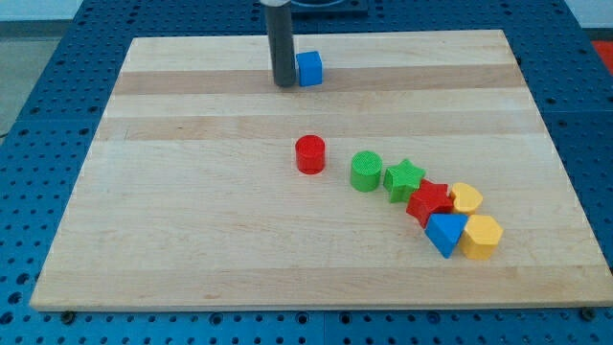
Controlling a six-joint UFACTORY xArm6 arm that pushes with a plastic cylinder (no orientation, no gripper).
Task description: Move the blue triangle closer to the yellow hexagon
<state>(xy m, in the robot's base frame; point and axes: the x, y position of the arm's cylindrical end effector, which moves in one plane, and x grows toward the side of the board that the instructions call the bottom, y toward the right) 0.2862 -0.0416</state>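
My tip [284,84], a bare rod gripping nothing, stood far from the yellow hexagon [482,236], which the blue triangle [444,233] already touched.

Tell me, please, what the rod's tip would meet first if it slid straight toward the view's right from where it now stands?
My tip would meet the blue cube almost at once; it sits immediately to the tip's right, apparently touching, though depth is uncertain.

— At the view's top?
— My tip [284,84], just left of the blue cube [309,68] (touching, seemingly).
— Lower right?
— Blue triangle [443,234] against the yellow hexagon [481,237], on its left; red star [429,202] and yellow heart [466,198] just above; green star [404,178], green cylinder [366,172], red cylinder [310,154] trailing up-left.
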